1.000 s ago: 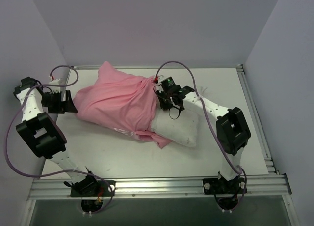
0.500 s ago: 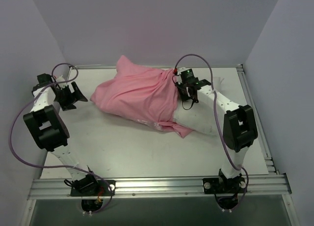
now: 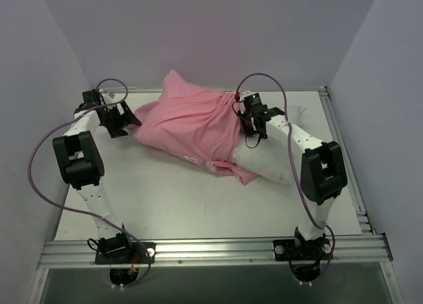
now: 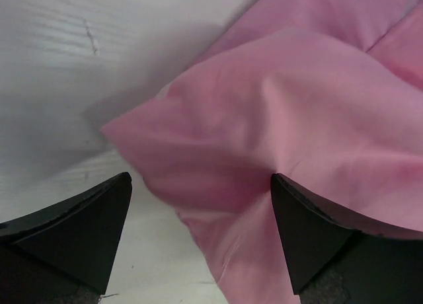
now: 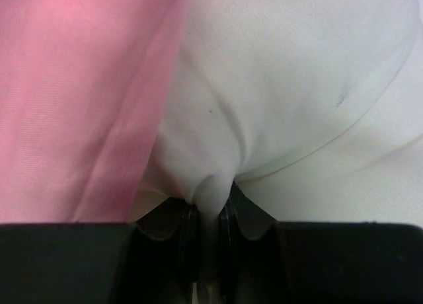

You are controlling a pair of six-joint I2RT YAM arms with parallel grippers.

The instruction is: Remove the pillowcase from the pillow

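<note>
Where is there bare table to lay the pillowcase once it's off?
Widest: the near table strip between the pillowcase, pillow and arm bases. Smaller: the far right corner. Crowded: far left, left gripper open at the pillowcase corner.

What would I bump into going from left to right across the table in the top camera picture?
left gripper → pillowcase → right gripper → pillow
</note>
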